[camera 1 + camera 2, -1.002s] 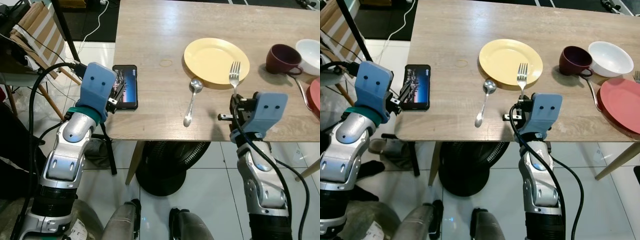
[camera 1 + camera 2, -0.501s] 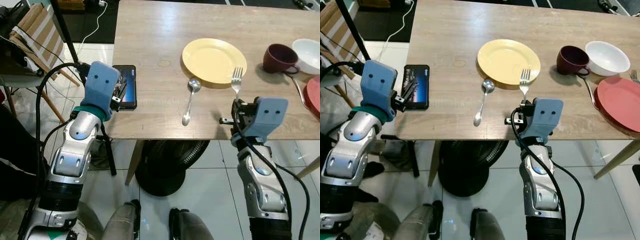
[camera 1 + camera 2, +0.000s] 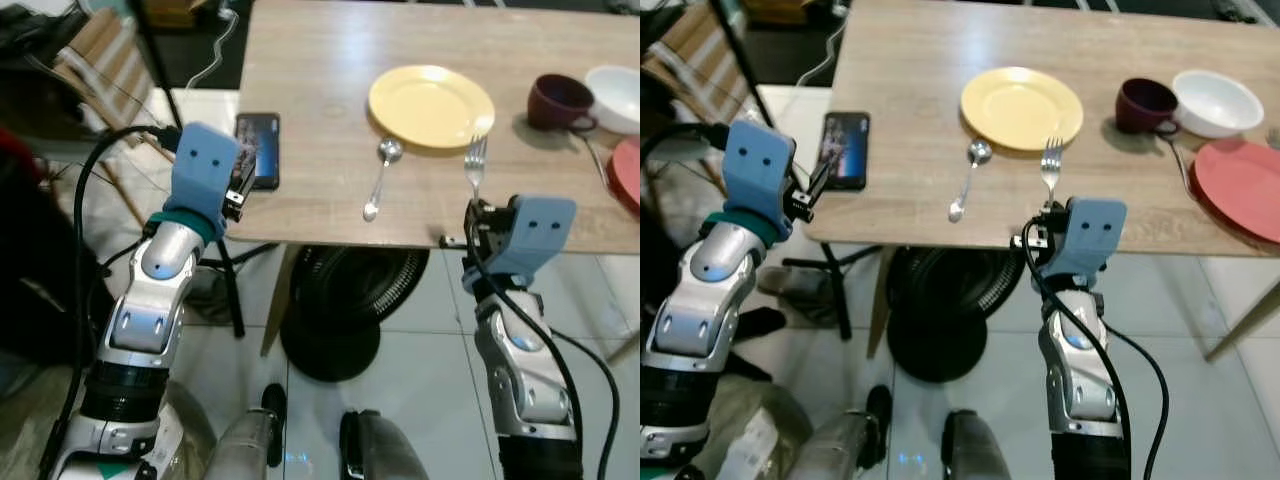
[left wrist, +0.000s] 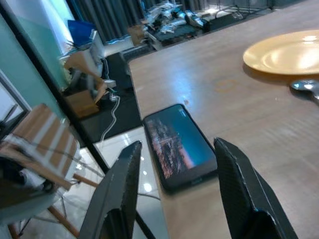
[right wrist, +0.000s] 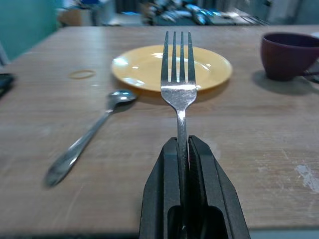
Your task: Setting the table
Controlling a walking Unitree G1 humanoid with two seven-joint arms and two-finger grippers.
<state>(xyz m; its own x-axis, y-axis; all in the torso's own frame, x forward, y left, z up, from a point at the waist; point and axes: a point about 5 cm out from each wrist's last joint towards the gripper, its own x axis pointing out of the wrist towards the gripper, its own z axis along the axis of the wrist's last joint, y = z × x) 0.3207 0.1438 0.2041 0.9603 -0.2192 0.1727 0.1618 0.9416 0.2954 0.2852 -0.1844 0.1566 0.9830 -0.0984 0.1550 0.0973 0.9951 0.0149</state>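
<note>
A yellow plate [image 3: 431,106] sits on the wooden table [image 3: 320,60], with a spoon [image 3: 378,178] lying just in front of its left side. My right gripper [image 3: 476,212] is at the table's front edge, shut on the handle of a silver fork [image 5: 179,74]. The fork's tines point toward the plate's right side, a short way from its rim. My left gripper [image 4: 177,144] is open at the table's left front corner, with a black phone [image 4: 180,144] lying on the table beyond its fingers.
A maroon cup [image 3: 560,100], a white bowl [image 3: 615,95] and a red plate [image 3: 627,170] stand at the table's right, with another utensil [image 3: 592,155] beside the cup. A folding chair [image 3: 100,50] stands left of the table and a round fan [image 3: 350,300] sits under it.
The view has pulled back from the table. The fork, still held, has come back from the plate's rim toward the front edge. The left gripper has backed off from the phone.
</note>
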